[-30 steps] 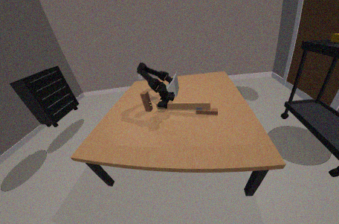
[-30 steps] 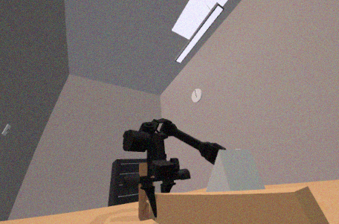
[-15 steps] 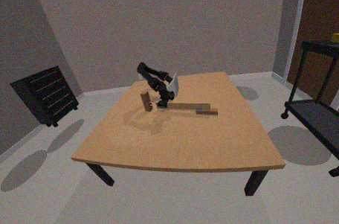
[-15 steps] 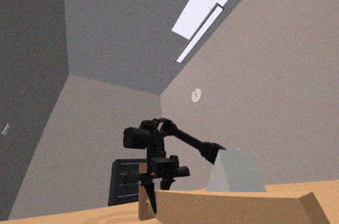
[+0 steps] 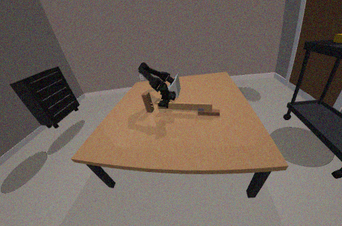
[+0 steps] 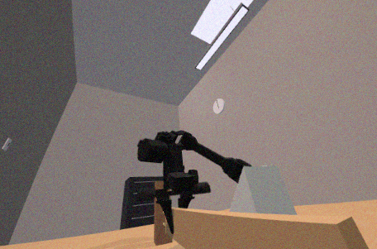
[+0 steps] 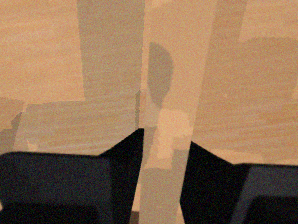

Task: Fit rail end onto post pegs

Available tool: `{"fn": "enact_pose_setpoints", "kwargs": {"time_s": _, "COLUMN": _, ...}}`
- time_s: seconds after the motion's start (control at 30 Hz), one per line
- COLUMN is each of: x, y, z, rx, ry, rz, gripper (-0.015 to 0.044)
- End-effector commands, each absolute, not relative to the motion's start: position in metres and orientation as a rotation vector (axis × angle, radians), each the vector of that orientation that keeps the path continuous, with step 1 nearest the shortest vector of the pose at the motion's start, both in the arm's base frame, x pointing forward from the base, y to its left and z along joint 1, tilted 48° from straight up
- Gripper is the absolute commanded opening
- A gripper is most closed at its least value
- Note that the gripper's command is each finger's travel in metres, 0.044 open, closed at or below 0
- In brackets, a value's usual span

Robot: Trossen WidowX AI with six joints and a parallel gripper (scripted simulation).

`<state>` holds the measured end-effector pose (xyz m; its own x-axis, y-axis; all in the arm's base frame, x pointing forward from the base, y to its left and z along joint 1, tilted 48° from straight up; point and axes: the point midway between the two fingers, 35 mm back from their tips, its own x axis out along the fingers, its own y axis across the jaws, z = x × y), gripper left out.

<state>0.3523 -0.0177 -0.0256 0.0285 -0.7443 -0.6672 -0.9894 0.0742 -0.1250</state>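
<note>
The long wooden rail (image 5: 189, 106) (image 6: 256, 227) (image 7: 189, 60) runs from my gripper towards the low footboard block (image 5: 211, 113). My gripper (image 5: 163, 105) (image 6: 178, 213) (image 7: 155, 134) is shut on the rail close to its near end. The rail's far end is over the block at a small bluish part, the bracket (image 5: 201, 109); how it sits there is too small to tell. The short wooden post (image 5: 148, 102) (image 6: 162, 232) stands upright just beyond the near end, with a small gap in the top view. Its pegs are small light spots facing the rail. The rail's holes are hidden.
A pale grey-blue slanted panel (image 5: 175, 87) (image 6: 269, 189) stands behind the rail near the arm. The wooden table (image 5: 180, 146) carries everything. A dark drawer cabinet (image 5: 46, 94) stands to the left and a dark cart (image 5: 319, 113) to the right, both off the table.
</note>
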Motion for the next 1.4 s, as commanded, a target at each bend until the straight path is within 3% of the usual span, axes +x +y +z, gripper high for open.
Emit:
{"fn": "enact_pose_setpoints", "kwargs": {"time_s": 0.0, "x": 0.3544, "y": -0.0116, "z": -0.0233, "rx": -1.72, "ry": 1.746, "rz": 0.542, "gripper": 0.0}}
{"fn": "enact_pose_setpoints", "kwargs": {"time_s": 1.37, "x": 0.353, "y": -0.0149, "z": -0.0266, "rx": -1.72, "ry": 1.746, "rz": 0.542, "gripper": 0.0}}
